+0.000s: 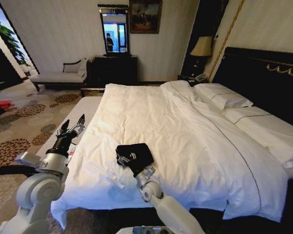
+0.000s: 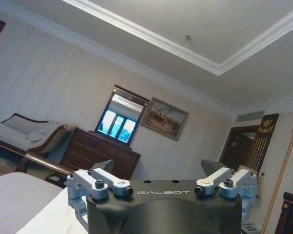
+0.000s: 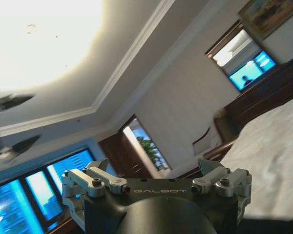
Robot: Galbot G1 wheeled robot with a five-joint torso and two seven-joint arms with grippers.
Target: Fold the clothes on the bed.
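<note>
The clothes [image 1: 135,153], a black T-shirt, lie folded in a small flat rectangle on the white duvet of the bed [image 1: 185,126], near its foot edge. My right gripper [image 1: 136,168] reaches up from below and sits at the near edge of the shirt, its metal links pale against the dark cloth. In the right wrist view the right gripper [image 3: 155,163] points up and sideways over the bedding, its fingers [image 3: 100,163] spread with nothing between them. My left gripper [image 1: 73,123] hovers open over the bed's left edge, well left of the shirt, and the left wrist view shows the left gripper [image 2: 158,165] empty too.
The dark headboard [image 1: 263,78] with gold trim and the pillows [image 1: 222,97] stand at the right. A bench [image 1: 88,90] sits along the bed's left side. A chaise [image 1: 61,75], a dresser [image 1: 115,68] with a mirror and a lamp [image 1: 201,47] line the back wall. Patterned carpet [image 1: 19,122] lies to the left.
</note>
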